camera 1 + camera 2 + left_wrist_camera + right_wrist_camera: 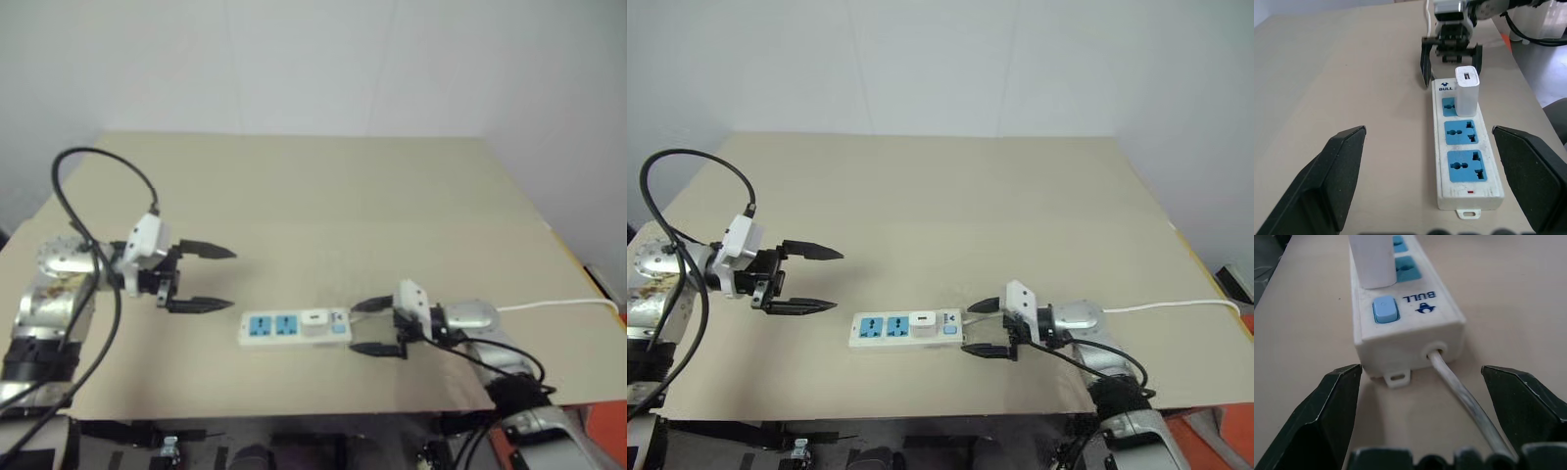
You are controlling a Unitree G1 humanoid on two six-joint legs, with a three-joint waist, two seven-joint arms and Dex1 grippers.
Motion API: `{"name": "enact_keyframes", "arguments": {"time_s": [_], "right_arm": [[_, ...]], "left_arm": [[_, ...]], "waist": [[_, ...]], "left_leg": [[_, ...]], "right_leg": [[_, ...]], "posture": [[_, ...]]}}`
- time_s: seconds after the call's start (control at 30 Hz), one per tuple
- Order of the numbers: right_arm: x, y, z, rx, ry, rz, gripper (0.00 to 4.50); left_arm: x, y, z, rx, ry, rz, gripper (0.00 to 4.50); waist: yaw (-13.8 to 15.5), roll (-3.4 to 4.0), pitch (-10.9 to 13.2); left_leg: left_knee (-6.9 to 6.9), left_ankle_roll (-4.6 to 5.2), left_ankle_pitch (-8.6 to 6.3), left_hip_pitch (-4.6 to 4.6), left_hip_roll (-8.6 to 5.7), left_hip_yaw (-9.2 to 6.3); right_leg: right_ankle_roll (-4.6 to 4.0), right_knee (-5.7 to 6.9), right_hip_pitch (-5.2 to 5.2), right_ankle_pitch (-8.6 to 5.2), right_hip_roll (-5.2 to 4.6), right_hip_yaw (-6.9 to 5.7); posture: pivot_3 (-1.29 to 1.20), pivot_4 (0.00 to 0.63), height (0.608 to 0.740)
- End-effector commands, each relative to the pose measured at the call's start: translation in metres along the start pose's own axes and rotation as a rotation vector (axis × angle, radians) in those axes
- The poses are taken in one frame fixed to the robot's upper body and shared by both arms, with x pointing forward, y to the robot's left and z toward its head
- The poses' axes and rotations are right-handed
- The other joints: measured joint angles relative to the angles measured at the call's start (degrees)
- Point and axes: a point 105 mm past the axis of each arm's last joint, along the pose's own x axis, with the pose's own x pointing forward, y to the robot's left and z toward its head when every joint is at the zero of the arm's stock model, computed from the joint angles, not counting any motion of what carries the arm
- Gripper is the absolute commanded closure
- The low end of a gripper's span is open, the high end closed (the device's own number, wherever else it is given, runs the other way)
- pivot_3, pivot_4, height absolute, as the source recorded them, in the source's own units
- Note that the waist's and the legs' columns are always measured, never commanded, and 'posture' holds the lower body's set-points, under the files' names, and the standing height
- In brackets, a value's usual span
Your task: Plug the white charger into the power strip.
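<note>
- White plastic, long and narrow, the power strip (295, 328) lies flat near the front edge of the beige table (323, 196), its length running left to right.
- Two blue socket faces at its left end stand free; the third socket, nearest the switch end, holds the white charger (1467, 91), which stands upright in it with a small slot on its top face.
- A pale blue switch (1385, 309) sits at the strip's right end, beside a printed logo, just past the charger.
- A thin white cord (1459, 391) leaves that end of the strip and runs between the right gripper's fingers; farther right it trails across the table toward the table's right edge.
- The right gripper (986, 328) points leftward at the switch end of the strip, its two black fingers spread wide, one on either side of the cord, gripping nothing; the fingertips are just beside the strip's end, and I cannot tell whether they touch it.
- The left gripper (217, 279) hangs above the table to the left of the strip, apart from it, pointing rightward, its fingers likewise spread wide and empty.
- A black cable (93, 162) loops up from the left wrist.
</note>
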Motion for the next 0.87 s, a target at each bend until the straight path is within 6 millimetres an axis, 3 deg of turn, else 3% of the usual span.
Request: {"name": "enact_keyframes", "arguments": {"time_s": [0.03, 0.5, 0.87], "right_arm": [[-0.024, -0.011, 0.023, -0.048, -0.043, -0.084, 0.01], [-0.118, -0.016, 0.038, -0.069, 0.056, -0.279, 0.01], [-0.123, -0.016, 0.038, -0.049, 0.059, -0.299, 0.01]], "left_arm": [[-0.013, 0.0, 0.001, 0.019, 0.018, 0.052, 0.0], [-0.039, -0.021, -0.008, -0.074, 0.082, 0.203, 0.0], [-0.046, -0.024, -0.01, -0.088, 0.109, 0.252, 0.0]], "waist": [[-0.17, 0.0, 0.01], [0.09, 0.07, 0.1], [0.04, 0.07, 0.1]], "left_leg": [[0.0, 0.0, 0.0, 0.0, 0.0, 0.0], [0.34, 0.0, 0.0, -0.11, 0.04, -0.01], [0.5, -0.01, 0.01, -0.01, 0.06, 0.03]], "right_leg": [[0.0, 0.0, -0.02, 0.0, 0.01, 0.0], [0.07, 0.06, 0.0, 0.03, 0.0, -0.04], [0.05, 0.21, 0.06, 0.14, 0.05, 0.02]], "posture": [[0.0, 0.15, 0.74], [0.0, 0.15, 0.74], [0.0, 0.15, 0.74]]}}
